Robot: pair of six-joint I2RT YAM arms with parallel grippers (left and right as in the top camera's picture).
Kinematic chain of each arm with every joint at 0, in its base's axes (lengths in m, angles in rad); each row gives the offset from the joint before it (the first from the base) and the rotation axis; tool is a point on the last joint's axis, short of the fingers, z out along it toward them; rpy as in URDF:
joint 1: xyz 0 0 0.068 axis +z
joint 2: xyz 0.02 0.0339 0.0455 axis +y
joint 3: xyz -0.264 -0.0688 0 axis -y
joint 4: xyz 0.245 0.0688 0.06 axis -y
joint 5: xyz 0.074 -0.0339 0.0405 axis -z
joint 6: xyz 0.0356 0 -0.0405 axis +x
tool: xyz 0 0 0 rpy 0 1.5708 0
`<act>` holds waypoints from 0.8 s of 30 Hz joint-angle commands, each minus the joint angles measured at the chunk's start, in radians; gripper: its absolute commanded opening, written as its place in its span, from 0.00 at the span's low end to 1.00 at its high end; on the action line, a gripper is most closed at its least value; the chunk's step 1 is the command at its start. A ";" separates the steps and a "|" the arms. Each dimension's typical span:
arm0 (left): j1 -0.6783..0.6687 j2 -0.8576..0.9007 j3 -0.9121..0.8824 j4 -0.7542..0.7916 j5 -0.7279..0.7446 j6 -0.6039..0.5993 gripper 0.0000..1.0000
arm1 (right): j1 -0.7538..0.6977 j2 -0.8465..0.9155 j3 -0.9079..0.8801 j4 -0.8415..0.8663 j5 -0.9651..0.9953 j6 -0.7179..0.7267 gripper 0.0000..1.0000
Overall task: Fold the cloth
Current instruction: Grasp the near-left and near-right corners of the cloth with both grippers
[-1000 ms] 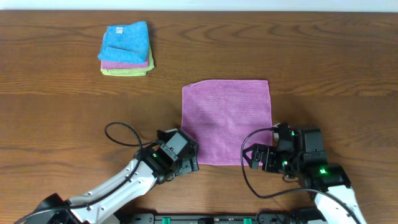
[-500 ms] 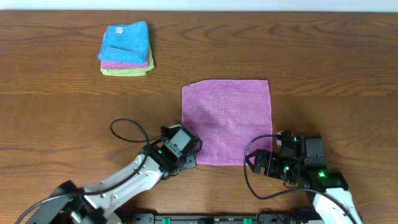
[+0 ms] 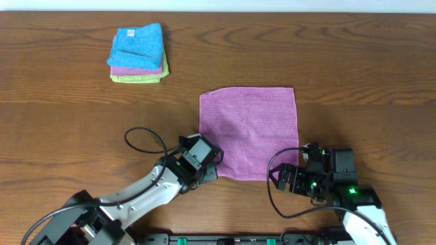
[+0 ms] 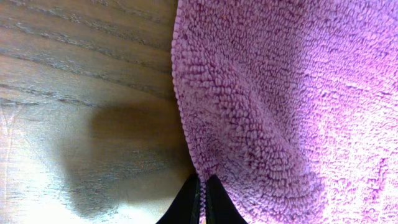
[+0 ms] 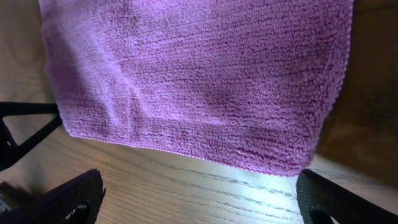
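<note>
The cloth (image 3: 248,133) is a lilac microfibre square lying flat in the middle of the table. My left gripper (image 3: 212,170) is at its near left corner. In the left wrist view the two black fingertips (image 4: 202,202) are shut on the cloth's stitched edge (image 4: 186,134), and the fabric bunches up just beyond them. My right gripper (image 3: 285,178) is by the near right corner. Its fingers (image 5: 68,199) stand wide open over bare wood, with the cloth's near edge (image 5: 205,155) just ahead of them and nothing between them.
A stack of folded cloths (image 3: 138,53), blue on top, then purple and green, lies at the far left. Black cable loops (image 3: 143,139) stick out beside the left arm, and another cable (image 3: 271,194) curves by the right arm.
My left gripper has shifted slightly right to the cloth's corner and closed on its edge. The right gripper pulled back a little toward the near edge, then held still, open.
</note>
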 commanded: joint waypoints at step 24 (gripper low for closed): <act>0.000 0.042 -0.025 -0.120 0.082 0.003 0.06 | -0.008 0.024 -0.005 -0.035 0.227 0.156 0.63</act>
